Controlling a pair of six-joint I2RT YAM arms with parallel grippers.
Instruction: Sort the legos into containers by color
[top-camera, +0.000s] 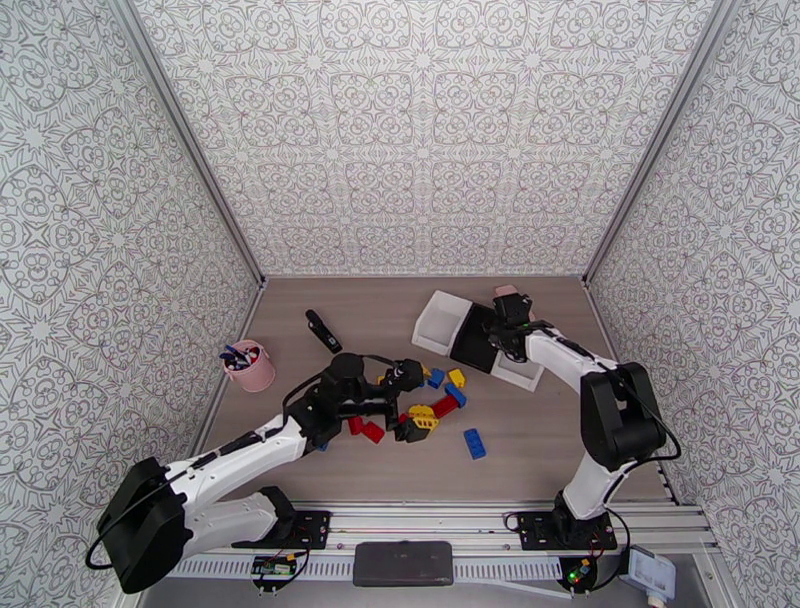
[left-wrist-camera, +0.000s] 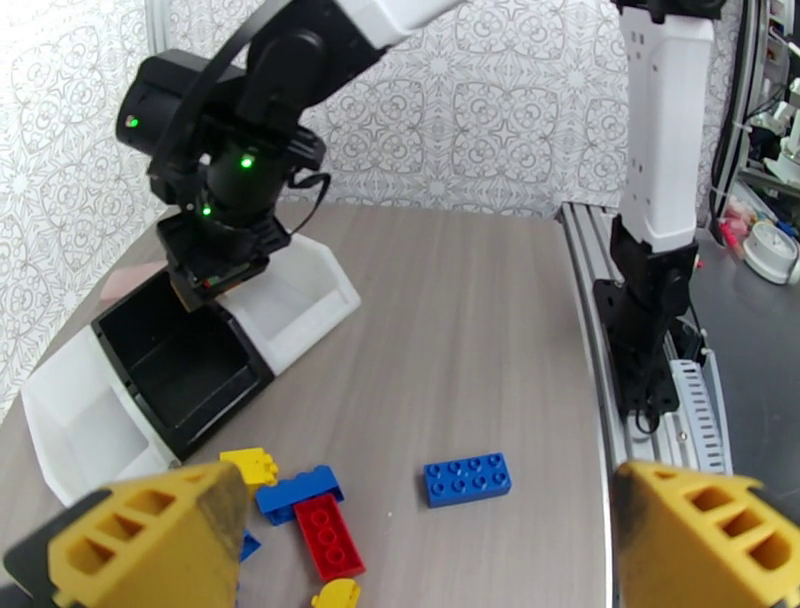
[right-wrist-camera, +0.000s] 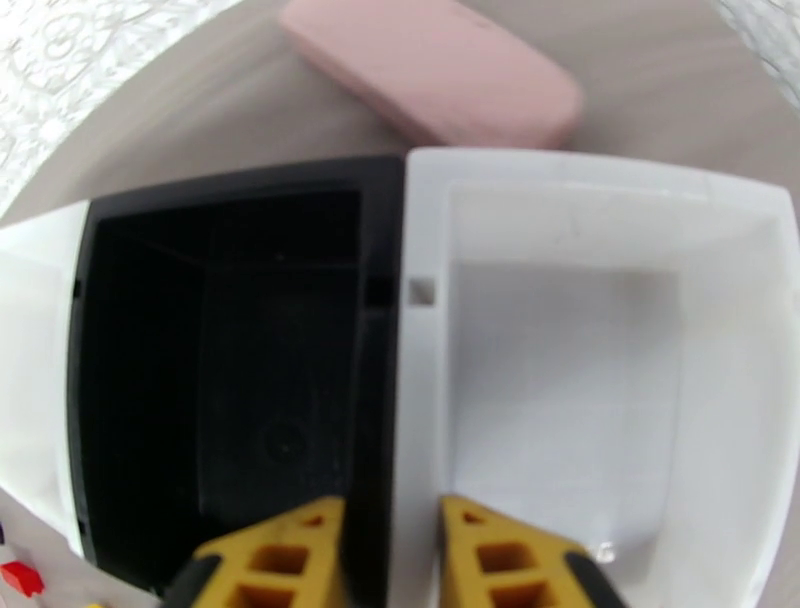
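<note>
Left wrist view: spread wide apart at the left hand (left-wrist-camera: 430, 497), gripping nothing, with a lone blue lego (left-wrist-camera: 467, 479) flat on the bench (left-wrist-camera: 470, 330) just ahead between the fingers, and more legos (left-wrist-camera: 300, 495) bunched on its far left, near the black container (left-wrist-camera: 190, 370). Right wrist view: drawn close together at the right hand (right-wrist-camera: 385, 510), set over the seam where the black container meets the right-hand white container (right-wrist-camera: 600, 330). Unclear whether clamped on those two walls or just above them.
</note>
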